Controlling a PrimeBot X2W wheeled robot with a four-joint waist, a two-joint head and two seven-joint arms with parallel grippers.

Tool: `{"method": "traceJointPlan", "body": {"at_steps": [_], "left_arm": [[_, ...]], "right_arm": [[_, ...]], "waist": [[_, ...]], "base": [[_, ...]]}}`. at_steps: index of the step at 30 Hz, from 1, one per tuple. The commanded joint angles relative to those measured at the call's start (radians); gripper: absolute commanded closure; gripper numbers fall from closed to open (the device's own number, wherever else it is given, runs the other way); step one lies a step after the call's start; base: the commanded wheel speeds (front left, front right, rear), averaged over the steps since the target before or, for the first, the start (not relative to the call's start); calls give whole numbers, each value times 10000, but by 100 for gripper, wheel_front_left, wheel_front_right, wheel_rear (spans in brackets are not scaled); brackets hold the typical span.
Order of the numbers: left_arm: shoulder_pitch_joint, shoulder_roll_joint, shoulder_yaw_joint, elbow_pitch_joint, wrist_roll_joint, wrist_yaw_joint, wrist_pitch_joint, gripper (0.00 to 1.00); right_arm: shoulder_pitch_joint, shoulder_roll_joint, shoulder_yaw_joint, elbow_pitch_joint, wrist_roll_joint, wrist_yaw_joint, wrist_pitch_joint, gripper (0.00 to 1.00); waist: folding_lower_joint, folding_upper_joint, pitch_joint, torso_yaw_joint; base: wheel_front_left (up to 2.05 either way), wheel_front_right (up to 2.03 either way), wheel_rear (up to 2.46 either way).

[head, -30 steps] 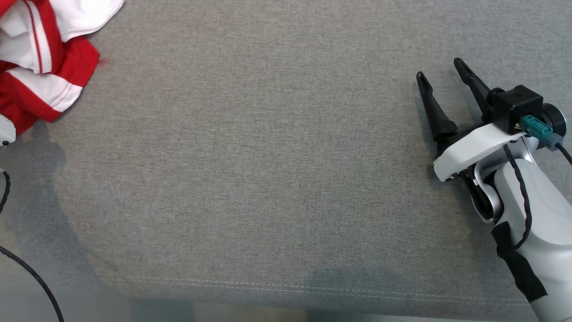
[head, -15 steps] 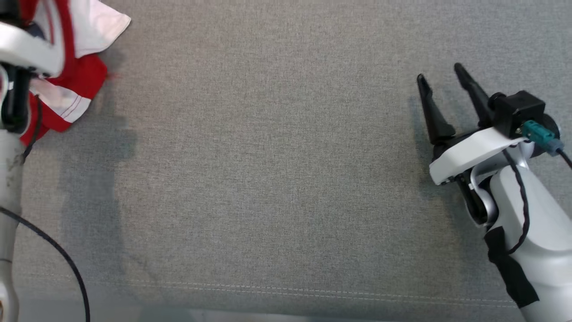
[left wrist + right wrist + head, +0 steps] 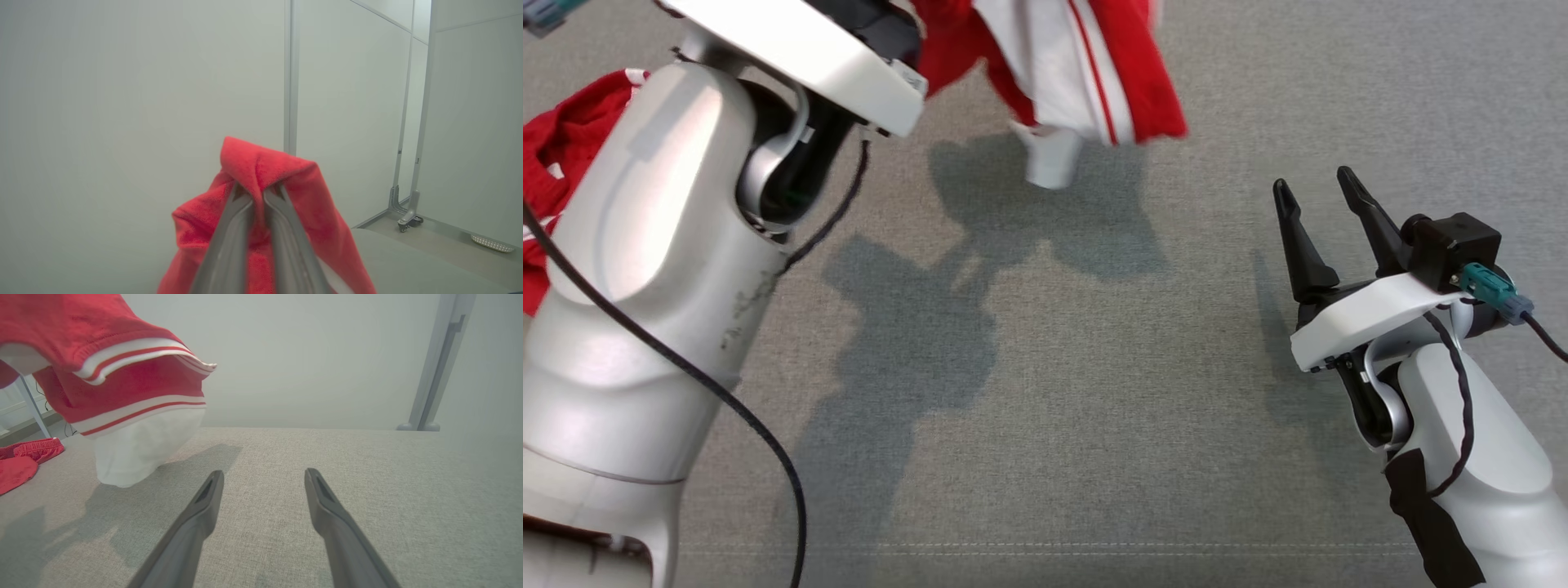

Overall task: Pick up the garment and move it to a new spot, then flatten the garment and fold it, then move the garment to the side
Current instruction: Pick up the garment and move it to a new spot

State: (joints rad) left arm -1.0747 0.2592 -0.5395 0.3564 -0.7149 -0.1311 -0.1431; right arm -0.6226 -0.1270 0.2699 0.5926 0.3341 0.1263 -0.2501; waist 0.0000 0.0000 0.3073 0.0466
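Nearest us, at four o'clock in the head view, the right jaws stand wide apart and empty, poised low over the grey woven-fabric table [image 3: 1094,392]. At nine o'clock the pale left arm [image 3: 645,286] rises steeply. The left jaws at its end are pinched tight on a fold of the red-and-white striped knit garment [image 3: 265,167], and in the left wrist view the red cloth peaks over both tips. Farther off, at twelve o'clock, the garment hangs from that pinch above the table and throws a shadow beneath it. Its lowest white lobe hangs close to the table; we cannot tell whether it brushes the surface. A heap of red cloth [image 3: 556,155] lies at the nine o'clock edge, and it is a separate piece.

We judge the garment light, limp and stretchy. It drapes and bunches under a single pinch, and it will not hold any shape by itself. The thin knit may slide in a shallow grip, so a deep bite on a doubled fold is safer. For flattening, we would take the striped banded edge, which is firmer, with the right jaws well apart from the left hold.
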Motion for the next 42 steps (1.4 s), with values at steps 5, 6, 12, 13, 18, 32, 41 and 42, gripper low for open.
{"method": "traceJointPlan", "body": {"at_steps": [5,6,12,13,18,32,41,42], "left_arm": [[397,17,-133,-100,-565,65,770,100],[552,18,-204,124,-592,64,816,100],[1316,119,-947,1703,-314,31,569,100],[1445,90,-1073,2057,-240,26,345,100],[2007,-162,-1328,3835,65,16,-880,0],[4533,-652,1070,2769,1948,116,-1184,0],[6529,-1219,2902,1503,3017,96,-1185,0],[6693,-1264,3046,1381,3115,84,-1185,0]], "right_arm": [[204,191,-116,-248,-9,44,-116,0],[182,207,-118,-260,-14,44,-116,0],[105,257,-90,-241,-55,44,-116,0],[93,260,-78,-229,-62,44,-116,0],[92,245,-6,-191,-62,44,-116,0],[607,251,703,-369,-32,44,-116,0],[866,239,2450,-21,73,44,-117,0],[845,236,2653,73,84,44,-117,0]], "waist": [[0,0,-97,-345],[0,0,-48,-405],[0,0,173,-688],[0,0,190,-735],[0,0,52,-898],[0,0,-1100,-433],[0,0,-1666,420],[0,0,-1691,536]], "base": [[0,0,0],[0,0,0],[0,0,0],[0,0,0],[0,0,0],[0,0,0],[0,0,0],[0,0,0]]}}
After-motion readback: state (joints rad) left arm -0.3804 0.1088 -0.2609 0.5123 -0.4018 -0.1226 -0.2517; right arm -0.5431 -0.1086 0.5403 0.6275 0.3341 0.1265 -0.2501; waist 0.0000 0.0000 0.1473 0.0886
